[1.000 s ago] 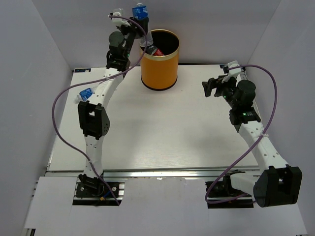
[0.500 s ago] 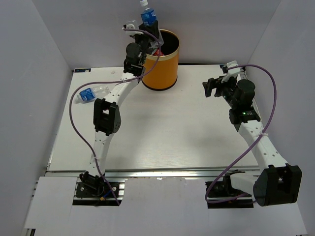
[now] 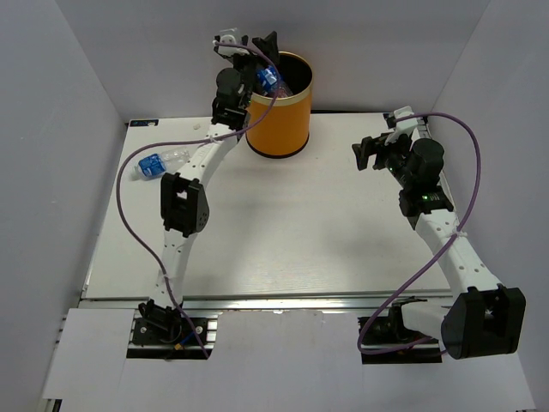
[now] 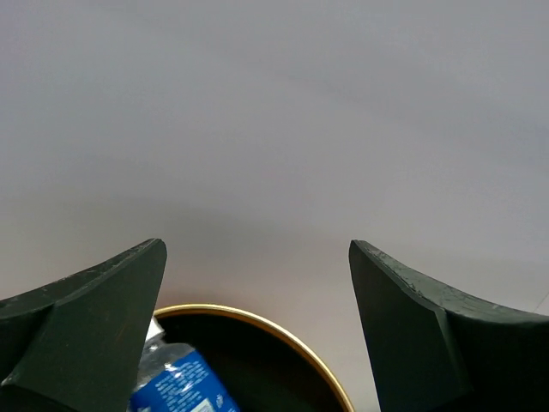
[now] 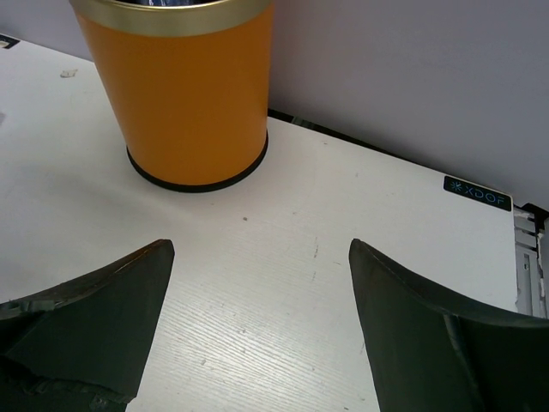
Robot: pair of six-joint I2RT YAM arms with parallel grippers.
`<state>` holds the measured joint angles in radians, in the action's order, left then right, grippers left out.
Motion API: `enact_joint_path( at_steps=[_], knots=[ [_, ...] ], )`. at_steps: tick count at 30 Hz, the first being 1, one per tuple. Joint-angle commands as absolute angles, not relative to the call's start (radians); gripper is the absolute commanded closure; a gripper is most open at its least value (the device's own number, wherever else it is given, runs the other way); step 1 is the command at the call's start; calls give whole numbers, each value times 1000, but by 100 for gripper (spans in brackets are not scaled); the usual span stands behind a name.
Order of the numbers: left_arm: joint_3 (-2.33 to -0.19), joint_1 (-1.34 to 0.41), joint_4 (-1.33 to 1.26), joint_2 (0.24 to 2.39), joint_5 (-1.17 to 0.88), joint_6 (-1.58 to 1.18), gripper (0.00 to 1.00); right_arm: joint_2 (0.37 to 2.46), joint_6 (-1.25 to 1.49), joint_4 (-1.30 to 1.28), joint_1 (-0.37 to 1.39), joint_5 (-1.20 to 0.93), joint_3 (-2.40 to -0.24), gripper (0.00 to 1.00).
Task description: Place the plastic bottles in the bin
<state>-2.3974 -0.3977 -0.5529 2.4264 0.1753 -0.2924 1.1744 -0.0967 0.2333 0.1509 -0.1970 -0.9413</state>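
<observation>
**Drop-off at the bin, one bottle left to fetch**

Reads as the release step of a drop-off. Over the far edge of the white worktop [image 3: 283, 232], a little left of its middle: the left tool [image 4: 256, 253], fingers spread wide and gripping nothing, poised above the mouth of the tall orange cylindrical bin with gold rim bands [image 3: 276, 120]. Just under that tool, tilted inside the black mouth on its left side: a clear plastic bottle with a blue label [image 3: 268, 77], free of both fingers.

Near the right edge, towards the far corner: the right tool [image 5: 257, 249], likewise open-fingered and empty, hovering above bare worktop, well apart from the bin and facing it.

Lying on its side close to the left edge, towards the far-left corner: a second clear plastic bottle, blue-labelled [image 3: 157, 163], well apart from the bin. No other loose bottle to be seen on the worktop.

Next, in all likelihood: lift the left tool clear of the rim, swing over to the left edge, come down on the lying bottle, close, carry to the bin. Calls for enough height to miss the gold rim. Calls also for a grip across the round body rather than along it, given the likely tendency to roll.
</observation>
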Motion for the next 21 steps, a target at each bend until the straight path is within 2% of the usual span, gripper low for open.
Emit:
enact_joint_path(
  at_steps=[1,5,6,9,15,21],
  knots=[
    [-2323,-396,-502,2202,195,-207,2,1170,-92,252,149,-213,-993,11],
    [-2136,-371,-280,1973,400,-176,2,1160,-77,261,147,-244,-985,11],
    [-2064,-361,-223,1938,487,-239,2,1161,-77,259,149,-250,-986,11],
    [-1905,-289,4,1803,576,-392,2,1161,-75,253,149,-261,-992,11],
    [-1686,-17,382,1651,485,-715,2,1155,-71,262,147,-241,-982,11],
    [-1525,139,382,1618,327,-876,2,1172,-64,250,147,-259,-999,11]
  ],
)
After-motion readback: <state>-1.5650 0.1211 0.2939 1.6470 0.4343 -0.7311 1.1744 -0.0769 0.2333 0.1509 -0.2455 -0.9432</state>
